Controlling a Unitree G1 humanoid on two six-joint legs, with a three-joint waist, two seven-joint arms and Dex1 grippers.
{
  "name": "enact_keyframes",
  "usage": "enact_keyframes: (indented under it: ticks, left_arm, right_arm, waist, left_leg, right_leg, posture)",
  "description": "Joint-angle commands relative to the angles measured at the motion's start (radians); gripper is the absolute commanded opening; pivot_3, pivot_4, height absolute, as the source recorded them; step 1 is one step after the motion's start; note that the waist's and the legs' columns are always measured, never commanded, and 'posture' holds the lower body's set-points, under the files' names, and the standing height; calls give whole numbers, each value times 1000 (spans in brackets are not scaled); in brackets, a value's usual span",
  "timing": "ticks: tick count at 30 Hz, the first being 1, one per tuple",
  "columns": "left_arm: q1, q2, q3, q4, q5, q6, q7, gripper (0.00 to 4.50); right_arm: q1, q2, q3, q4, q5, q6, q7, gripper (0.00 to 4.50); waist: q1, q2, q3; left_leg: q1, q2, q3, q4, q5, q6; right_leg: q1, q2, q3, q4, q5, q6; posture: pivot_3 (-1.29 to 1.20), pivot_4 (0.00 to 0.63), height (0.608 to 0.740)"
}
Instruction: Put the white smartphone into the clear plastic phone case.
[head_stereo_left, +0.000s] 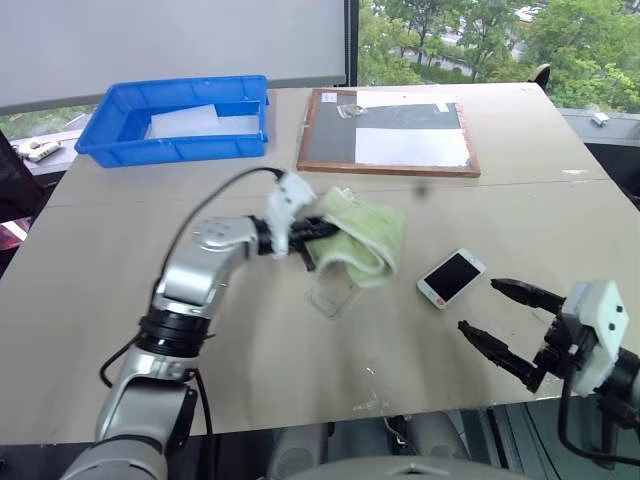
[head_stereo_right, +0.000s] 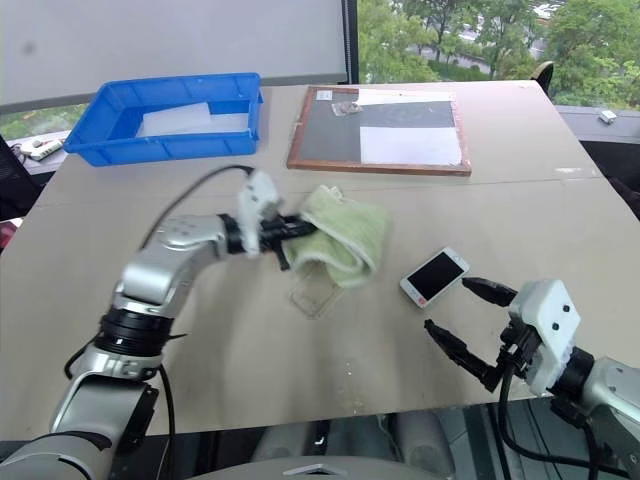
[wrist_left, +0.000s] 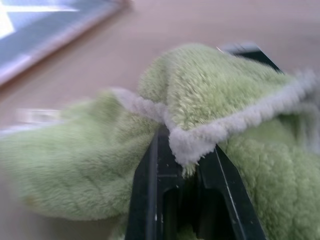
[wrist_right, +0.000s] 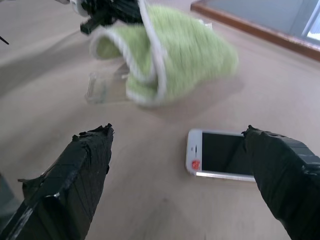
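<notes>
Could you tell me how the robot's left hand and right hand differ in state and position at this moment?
The left hand is shut on the green cloth, lifted above the clear plastic phone case; the right hand is open and holds nothing. The left hand reaches out over the middle of the table, while the right hand hovers near its front edge, just short of the white smartphone. Both have two black fingers.
</notes>
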Motion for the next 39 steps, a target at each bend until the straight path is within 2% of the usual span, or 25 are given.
enact_keyframes:
  ticks: [1, 7, 11, 15, 23, 32, 34, 35, 37, 38, 39]
  left_arm:
    - [-3, 14, 138, -37, -26, 28, 102, 65]
    - [30, 37, 288, -67, -23, 79, 252, 65]
    - [146, 63, 337, -173, -7, 159, 324, 65]
    - [239, 63, 356, -252, -9, 247, 382, 65]
    - [385, 50, 347, -272, 19, 322, 448, 65]
    - [347, 43, 356, -207, 64, 289, 513, 65]
    - [335, 29, 393, -216, 10, 297, 489, 708]
    - [337, 37, 402, -218, -7, 297, 469, 893]
    - [343, 55, 426, -215, -43, 292, 422, 1804]
    - [346, 67, 437, -211, -54, 290, 402, 2065]
    - [349, 79, 445, -206, -65, 293, 384, 2617]
  right_arm:
    - [-63, -15, 32, 17, 13, -4, -6, 4500]
    - [-250, -37, 87, 82, 74, 44, -25, 4500]
    - [-378, -32, 119, 125, 123, 69, -39, 4500]
    - [-447, -34, 135, 142, 156, 85, -45, 4500]
    - [-482, -47, 169, 153, 159, 87, -27, 4500]
    - [-448, -57, 174, 144, 141, 71, -15, 4500]
    - [-434, -57, 171, 143, 137, 64, -11, 4500]
    - [-426, -56, 170, 143, 136, 61, -10, 4500]
    - [-416, -54, 171, 141, 132, 56, -10, 4500]
    - [-412, -53, 173, 140, 129, 53, -10, 4500]
    - [-409, -53, 175, 140, 126, 51, -9, 4500]
  waist:
    - [-1, 0, 0]
    - [-3, -1, 0]
    - [-5, -1, 1]
    - [-1, -1, 1]
    - [-3, -2, 1]
    - [-4, -2, 1]
    - [-4, -2, 1]
    - [-3, -2, 1]
    - [-3, -2, 1]
    - [-3, -2, 1]
    - [-4, -2, 1]
  left_leg:
    - [0, 0, 0, 0, 0, 0]
    - [0, 0, 0, 1, 0, 0]
    - [0, 0, 0, 1, 0, 0]
    - [0, 0, -1, 1, 0, 0]
    - [1, 0, -1, 1, 0, 0]
    - [1, -1, 0, 2, 0, 0]
    - [1, 0, 0, 2, 0, 0]
    - [1, 0, 0, 2, 0, 0]
    - [1, 0, -1, 2, 0, 0]
    - [1, 0, -1, 2, 0, 0]
    - [1, 0, 0, 2, 0, 0]
  right_leg:
    - [0, 0, 0, 0, 0, 0]
    - [1, 0, 0, 0, 0, 0]
    - [1, 0, 0, 1, 1, -1]
    - [1, -1, 0, 1, 2, -3]
    - [1, -1, 0, 2, 2, -3]
    - [1, 0, 0, 5, 2, -3]
    - [1, 0, 0, 5, 2, -3]
    - [0, -1, 0, 5, 2, -3]
    - [0, 0, 0, 5, 2, -3]
    - [0, -1, 0, 5, 2, -3]
    - [0, -1, 0, 5, 2, -3]
  posture:
    - [0, 150, 740]
    - [0, 150, 740]
    - [0, 150, 740]
    - [0, 150, 740]
    - [0, 150, 740]
    - [0, 150, 740]
    - [0, 150, 740]
    - [0, 150, 740]
    - [0, 150, 740]
    - [0, 150, 740]
    - [0, 150, 740]
